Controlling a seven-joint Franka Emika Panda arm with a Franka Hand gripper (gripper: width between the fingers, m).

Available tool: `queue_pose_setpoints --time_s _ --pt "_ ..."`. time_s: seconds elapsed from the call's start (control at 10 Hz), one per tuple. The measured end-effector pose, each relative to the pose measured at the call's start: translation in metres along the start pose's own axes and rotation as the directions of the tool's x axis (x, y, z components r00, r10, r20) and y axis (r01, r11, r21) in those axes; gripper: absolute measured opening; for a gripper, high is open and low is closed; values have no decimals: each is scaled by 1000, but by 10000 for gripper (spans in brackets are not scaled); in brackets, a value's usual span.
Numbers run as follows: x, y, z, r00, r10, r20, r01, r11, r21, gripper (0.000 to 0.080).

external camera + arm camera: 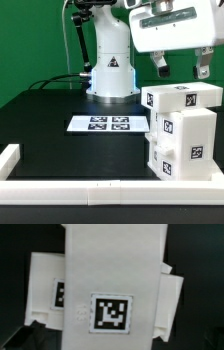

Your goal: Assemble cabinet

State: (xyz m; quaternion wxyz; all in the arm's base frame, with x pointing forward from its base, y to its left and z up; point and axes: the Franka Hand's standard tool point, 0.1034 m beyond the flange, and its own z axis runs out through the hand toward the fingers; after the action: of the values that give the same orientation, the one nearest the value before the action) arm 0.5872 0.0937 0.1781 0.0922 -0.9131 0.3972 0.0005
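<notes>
The white cabinet (185, 135) stands at the exterior view's right, a boxy body with black-and-white tags on its front. A smaller white block (182, 97) with tags lies across its top. My gripper (181, 68) hangs just above that block, its two fingers spread wide apart with nothing between them. In the wrist view the long white block (110, 269) with one tag fills the middle, with the cabinet body (45, 288) showing under it on both sides. My fingertips are hardly visible there.
The marker board (108, 124) lies flat on the black table in front of the robot base (110, 70). Low white border rails run along the front edge (70, 190) and the left edge (8, 157).
</notes>
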Motion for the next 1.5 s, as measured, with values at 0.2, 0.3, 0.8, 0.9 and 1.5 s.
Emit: queue_pose_setpoints --time_s 0.2,0.3,0.8,0.9,1.5 --pt "-1 -3 0 956 -292 19 293 956 -21 797" --pt "-1 -4 0 912 -409 30 410 912 -29 797" --pt "-1 -5 0 688 -725 44 726 687 -27 797" --pt "1 -3 0 534 -844 50 846 532 -46 797" --pt "3 -2 3 -83 -989 120 997 -83 6 797"
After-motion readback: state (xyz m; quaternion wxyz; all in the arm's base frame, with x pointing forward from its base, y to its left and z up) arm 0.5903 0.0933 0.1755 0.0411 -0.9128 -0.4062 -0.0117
